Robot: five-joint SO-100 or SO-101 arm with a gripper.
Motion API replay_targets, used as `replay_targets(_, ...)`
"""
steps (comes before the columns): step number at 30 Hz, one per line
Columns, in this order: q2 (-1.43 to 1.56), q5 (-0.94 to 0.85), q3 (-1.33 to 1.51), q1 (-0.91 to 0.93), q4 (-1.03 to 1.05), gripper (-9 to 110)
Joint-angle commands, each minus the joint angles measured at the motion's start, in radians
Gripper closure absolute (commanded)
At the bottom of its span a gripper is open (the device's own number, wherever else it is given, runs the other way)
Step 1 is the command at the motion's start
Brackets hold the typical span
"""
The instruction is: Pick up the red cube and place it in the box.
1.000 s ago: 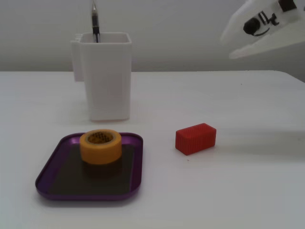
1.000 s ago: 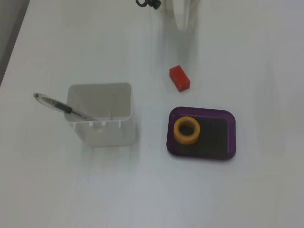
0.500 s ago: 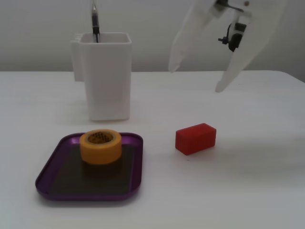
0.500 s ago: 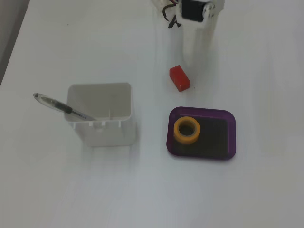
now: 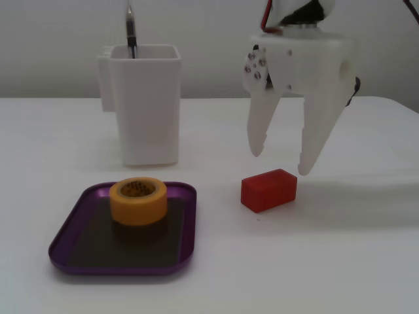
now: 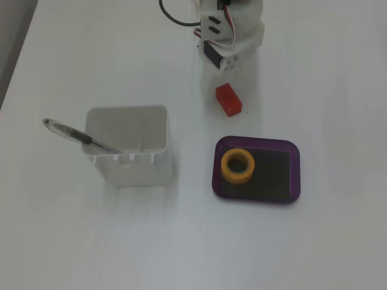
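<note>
your gripper point(image 5: 283, 163) hangs part open and empty, its 2 white plastic fingers pointing down just behind the red cube point(image 5: 269, 190), which lies on the white table point(image 5: 340, 261) apart from the box point(image 5: 62, 239). the cube is oblong and sits skewed to the jaws, so closing now could catch a corner and spin or shove it away. its ribbed sides should give some grip. the box is a shallow purple metallic tray, and a yellow tape roll point(image 5: 138, 200) fills part of its dark floor, so a careless drop could land on it.
</note>
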Motion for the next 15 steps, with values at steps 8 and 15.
replay_targets(8, 0.000, -0.002, -0.005, 0.005, -0.075, 78)
replay_targets(15, -0.002, -0.005, -0.003, -0.063, -0.091, 78)
